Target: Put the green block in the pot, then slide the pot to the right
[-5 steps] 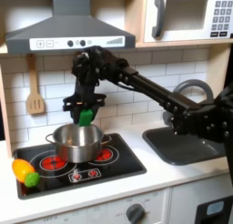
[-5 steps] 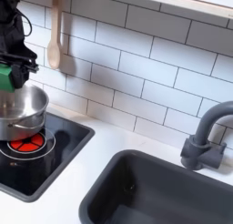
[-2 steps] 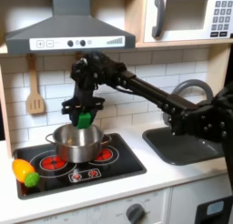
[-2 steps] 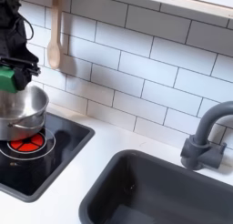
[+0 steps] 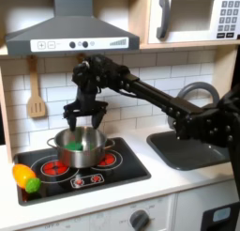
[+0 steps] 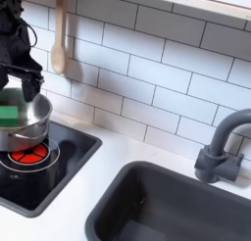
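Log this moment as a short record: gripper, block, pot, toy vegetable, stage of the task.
gripper: open, fingers spread above the pot
green block: inside the pot, free of the gripper
pot: upright on the stove's burners in the first exterior view
orange toy vegetable: lying at the stove's front corner on the first exterior view's left
stage: block is in; slide not yet done

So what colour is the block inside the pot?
Bright green block, clearest in the first exterior view, inside the pot.

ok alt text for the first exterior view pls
A black robot arm's open claw hangs over a steel pot on a toy stove, with the green block lying inside the pot. An orange toy vegetable lies at the stove's left edge.
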`<action>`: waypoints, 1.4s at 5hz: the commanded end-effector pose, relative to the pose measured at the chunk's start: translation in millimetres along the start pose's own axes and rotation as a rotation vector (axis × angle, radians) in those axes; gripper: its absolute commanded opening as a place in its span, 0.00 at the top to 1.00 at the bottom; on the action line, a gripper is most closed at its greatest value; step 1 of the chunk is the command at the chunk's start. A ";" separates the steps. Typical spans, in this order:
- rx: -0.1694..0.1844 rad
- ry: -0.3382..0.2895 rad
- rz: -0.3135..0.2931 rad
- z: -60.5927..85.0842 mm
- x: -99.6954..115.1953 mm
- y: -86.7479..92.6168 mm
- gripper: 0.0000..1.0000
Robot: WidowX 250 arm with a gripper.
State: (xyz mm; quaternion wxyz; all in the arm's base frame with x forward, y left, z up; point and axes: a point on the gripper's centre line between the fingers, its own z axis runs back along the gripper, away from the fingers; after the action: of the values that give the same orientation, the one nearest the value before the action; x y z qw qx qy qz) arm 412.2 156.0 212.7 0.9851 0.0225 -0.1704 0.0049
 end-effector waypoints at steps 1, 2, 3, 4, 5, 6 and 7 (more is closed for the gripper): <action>0.005 0.046 -0.024 -9.4 -5.8 1.8 0.00; 0.005 0.077 -0.035 -18.5 -11.2 0.7 0.00; 0.001 0.103 -0.045 -22.3 -18.2 0.4 0.00; -0.013 0.127 -0.055 -27.9 -25.0 -2.8 0.00; -0.033 0.155 -0.066 -33.8 -33.6 -7.9 0.00; -0.047 0.180 -0.083 -38.2 -43.1 -13.2 0.00; -0.054 0.177 -0.091 -31.3 -48.4 -18.8 0.00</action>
State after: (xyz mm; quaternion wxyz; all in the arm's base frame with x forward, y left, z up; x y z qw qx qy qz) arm 377.7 138.7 167.1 0.9957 0.0032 -0.0817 -0.0426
